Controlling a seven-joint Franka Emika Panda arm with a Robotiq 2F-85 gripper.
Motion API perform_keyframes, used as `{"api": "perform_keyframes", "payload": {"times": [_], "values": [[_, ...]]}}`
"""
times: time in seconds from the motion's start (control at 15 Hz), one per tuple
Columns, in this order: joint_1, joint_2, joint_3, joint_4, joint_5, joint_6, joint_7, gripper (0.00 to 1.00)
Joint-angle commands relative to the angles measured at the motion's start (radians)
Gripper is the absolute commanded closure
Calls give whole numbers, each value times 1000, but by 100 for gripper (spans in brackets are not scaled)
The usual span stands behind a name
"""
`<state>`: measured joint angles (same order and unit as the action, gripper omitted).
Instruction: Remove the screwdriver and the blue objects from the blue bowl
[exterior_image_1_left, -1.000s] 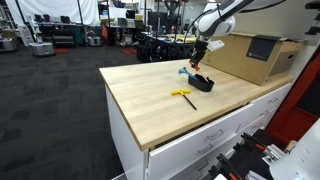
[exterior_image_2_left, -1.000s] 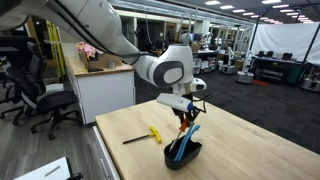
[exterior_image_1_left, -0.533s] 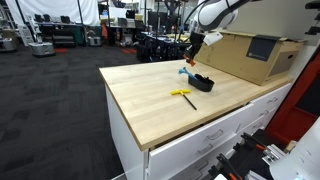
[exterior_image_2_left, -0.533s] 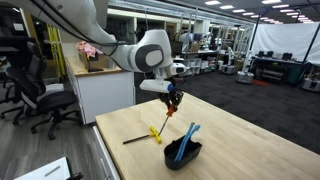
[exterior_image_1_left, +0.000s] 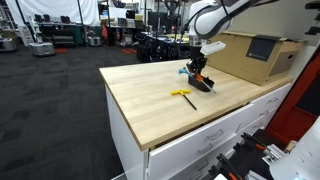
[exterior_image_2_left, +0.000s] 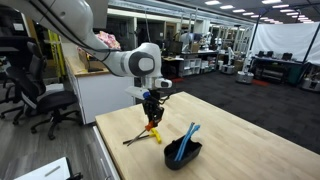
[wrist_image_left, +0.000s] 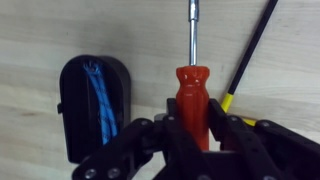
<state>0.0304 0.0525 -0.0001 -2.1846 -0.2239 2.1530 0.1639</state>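
Note:
My gripper (wrist_image_left: 193, 135) is shut on the screwdriver (wrist_image_left: 192, 85), orange-red handle between the fingers, thin metal shaft pointing away. In an exterior view the gripper (exterior_image_2_left: 152, 110) hangs low over the table, just above the yellow-handled tool, well clear of the bowl. In an exterior view the gripper (exterior_image_1_left: 197, 70) appears in front of the bowl. The blue bowl (exterior_image_2_left: 183, 151), nearly black, stands on the wooden table and holds the two light-blue pieces (exterior_image_2_left: 189, 134), which lean out over its rim. In the wrist view the bowl (wrist_image_left: 93, 105) lies to the left with the blue pieces (wrist_image_left: 99, 98) inside.
A yellow-handled tool with a dark shaft (exterior_image_2_left: 141, 137) lies on the table under the gripper; it also shows in the wrist view (wrist_image_left: 243, 62) and an exterior view (exterior_image_1_left: 183, 96). A large cardboard box (exterior_image_1_left: 250, 55) stands behind the bowl. The table edge (exterior_image_1_left: 180, 135) is near.
The gripper carried the screwdriver away from the bowl and brought it over the table beside the yellow-handled tool. The blue pieces stayed in the bowl.

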Motion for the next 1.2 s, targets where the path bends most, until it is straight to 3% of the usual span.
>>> {"api": "perform_keyframes", "payload": {"times": [0.0, 0.33, 0.53, 1.13], "values": [[-16, 43, -11, 12, 68, -93, 74, 92], [-35, 133, -41, 31, 174, -111, 142, 92], [-41, 187, -64, 53, 170, -81, 182, 92], [-49, 332, -85, 170, 162, -74, 140, 92]]}}
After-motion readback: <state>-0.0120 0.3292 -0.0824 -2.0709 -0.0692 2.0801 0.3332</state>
